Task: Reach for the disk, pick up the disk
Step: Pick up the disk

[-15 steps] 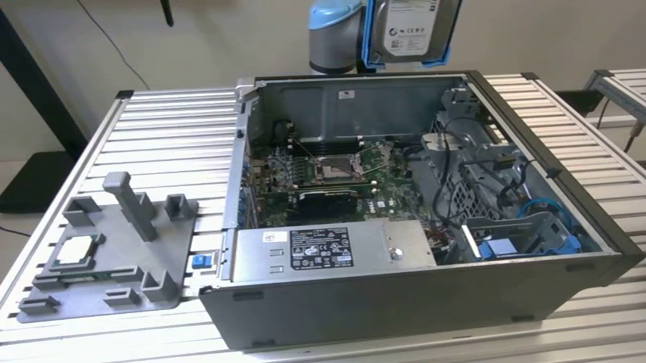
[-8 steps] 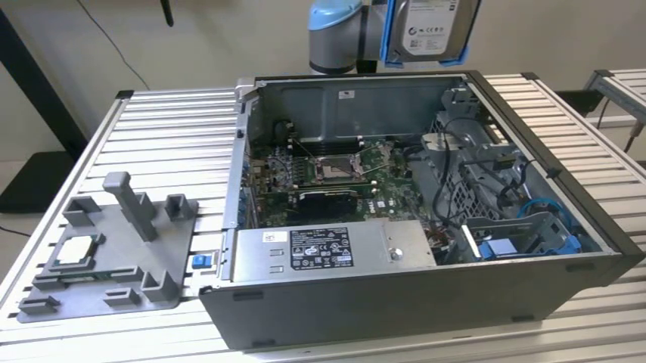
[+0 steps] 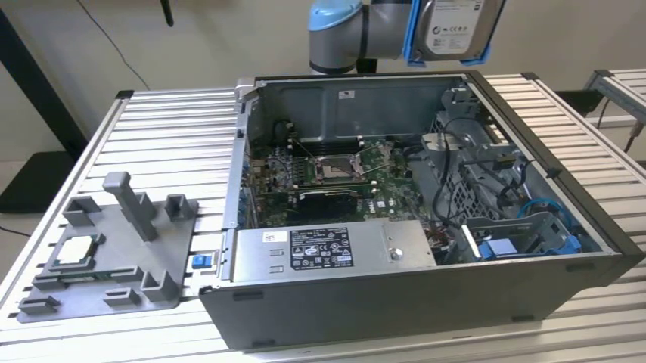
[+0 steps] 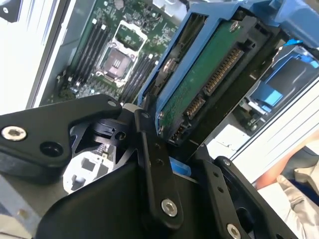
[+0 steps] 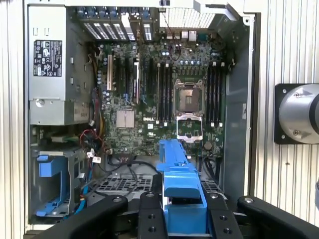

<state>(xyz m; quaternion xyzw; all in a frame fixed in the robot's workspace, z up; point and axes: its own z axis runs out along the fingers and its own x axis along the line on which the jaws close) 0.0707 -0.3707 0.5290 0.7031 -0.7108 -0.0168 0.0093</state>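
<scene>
Clenched on the disk [image 4: 207, 74]: black fingers [image 4: 155, 164] pressed against both long sides of its blue carrier, one link on each flank in both wrist views, so the drive stood on edge between them with its green circuit side and connector row bared in the second wrist view. Gripped across the carrier's thin width, a finger on each flat-face side. Held high, lifted clear of the open computer case [image 3: 525, 280], at the top of the exterior view, label side [image 3: 451, 26] facing the camera beside the arm's blue-grey wrist joint [image 3: 343, 30]. Seen straight below in the first wrist view: motherboard [image 5: 164, 99], empty processor socket [image 5: 189, 97], and a vacated blue drive bay [image 5: 52, 184] in the case corner. Further out on the ribbed worktop [image 3: 172, 136], a grey fixture tray [image 3: 111, 249] carrying a small square chip [image 3: 79, 249].
</scene>
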